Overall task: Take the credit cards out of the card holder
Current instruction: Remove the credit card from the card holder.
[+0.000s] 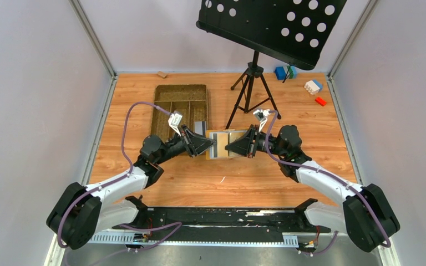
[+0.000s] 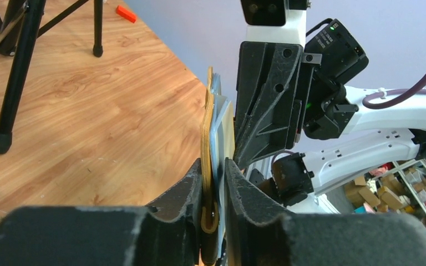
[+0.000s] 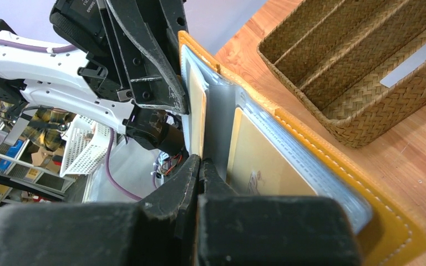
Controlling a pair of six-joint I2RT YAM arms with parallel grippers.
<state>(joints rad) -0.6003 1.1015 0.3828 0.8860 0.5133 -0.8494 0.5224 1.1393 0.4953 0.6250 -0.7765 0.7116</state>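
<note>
Card holder (image 3: 321,149), mustard, grey-sleeved; tan credit cards (image 3: 260,160) seen from right wrist and top. Right gripper (image 3: 199,163) clamping its sleeve; left gripper (image 2: 213,183) astride edge, hold unclear.

The left claw (image 1: 202,145) and the right claw (image 1: 234,147) point at each other, their tips near the left edge and the middle of the card holder (image 1: 226,143). It is spread open between them, a mustard rim around a grey-blue inside, with tan credit cards (image 1: 218,146) showing in its pockets. Whether either claw clamps it cannot be told from above. Just beyond the left claw sits a brown woven tray (image 1: 180,105). Beyond the right claw stands a black tripod (image 1: 251,88), and farther off toy blocks (image 1: 313,86) lie on the wooden bench (image 1: 199,183).
</note>
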